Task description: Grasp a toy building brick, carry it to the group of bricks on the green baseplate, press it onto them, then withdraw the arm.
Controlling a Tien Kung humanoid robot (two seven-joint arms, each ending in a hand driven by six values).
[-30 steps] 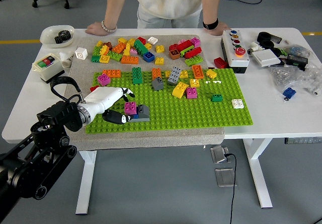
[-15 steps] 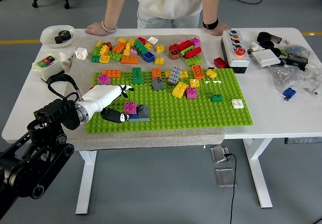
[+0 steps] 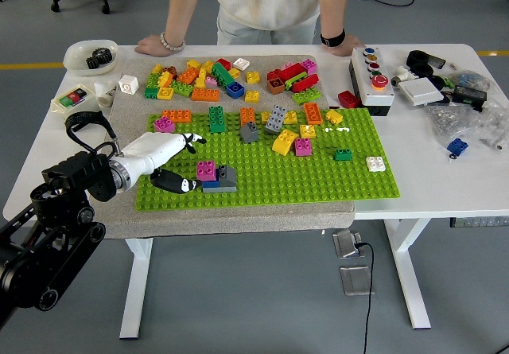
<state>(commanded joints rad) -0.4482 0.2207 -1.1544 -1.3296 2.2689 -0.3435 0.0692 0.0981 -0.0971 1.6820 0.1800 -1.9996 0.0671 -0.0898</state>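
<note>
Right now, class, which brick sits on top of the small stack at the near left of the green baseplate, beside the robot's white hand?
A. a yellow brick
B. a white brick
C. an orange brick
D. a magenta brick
D: a magenta studded brick tops the grey and blue bricks on the green studded baseplate, just right of the left hand.

Left arm point(image 3: 60, 211) reaching in over the table's near left corner, left hand point(image 3: 163, 159) white, low, fingers loosely extended and empty, thumb apart below.
</note>
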